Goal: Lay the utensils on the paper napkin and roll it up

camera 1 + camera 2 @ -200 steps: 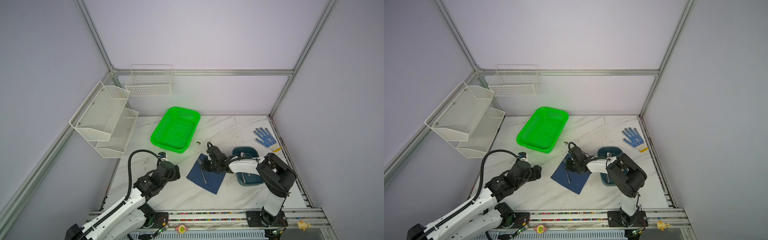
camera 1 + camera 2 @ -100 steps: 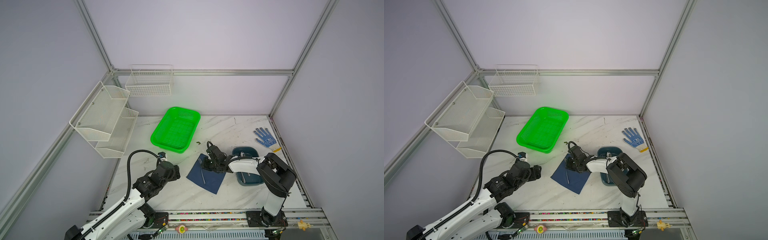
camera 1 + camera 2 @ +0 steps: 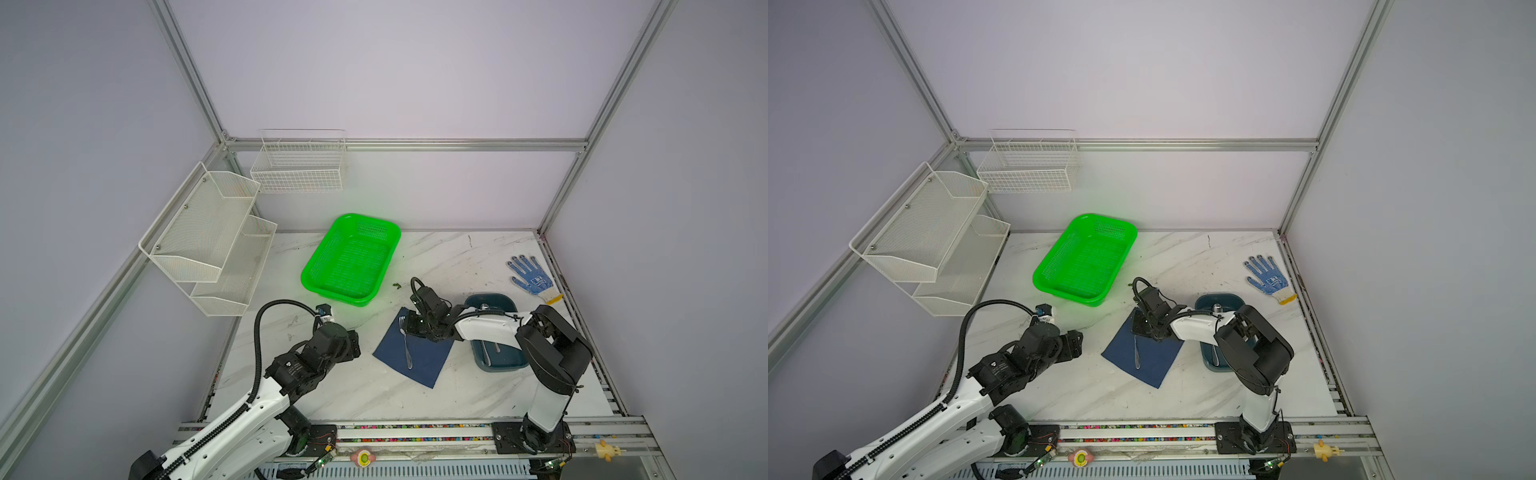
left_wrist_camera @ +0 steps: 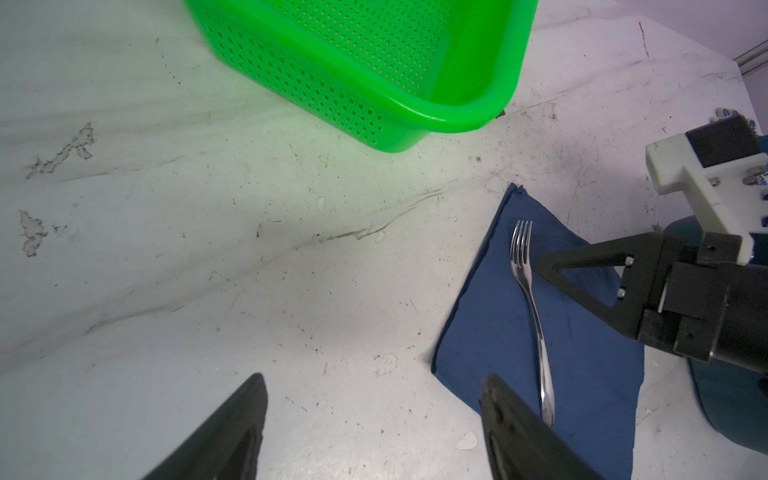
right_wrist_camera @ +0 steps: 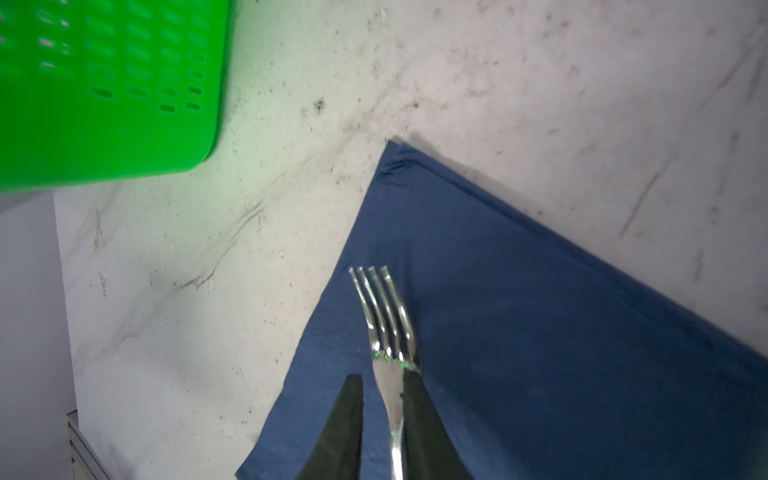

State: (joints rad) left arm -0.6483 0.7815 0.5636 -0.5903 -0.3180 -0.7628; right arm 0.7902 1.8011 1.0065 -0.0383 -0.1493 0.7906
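The dark navy paper napkin [image 3: 428,363] [image 3: 1156,361] lies flat on the marble table. A silver fork [image 3: 405,345] [image 3: 1136,353] [image 5: 384,324] rests on it, tines toward the green basket. My right gripper [image 3: 409,328] [image 5: 381,378] hovers low over the fork's neck. Its jaws are slightly open, with a gap on one side and the other finger against the fork. More utensils [image 3: 487,352] lie in the teal tray, partly hidden by the right arm. My left gripper [image 3: 354,345] [image 4: 374,378] is open and empty over bare table, left of the napkin [image 4: 590,353].
A green basket [image 3: 390,232] stands behind the napkin. The teal tray [image 3: 517,362] sits to the napkin's right under the right arm. A blue-dotted glove [image 3: 532,280] lies at the back right. White wire racks [image 3: 208,232] hang on the left wall.
The right gripper's jaws have parted a little around the fork, which now lies on the napkin. Both arms have hardly moved.
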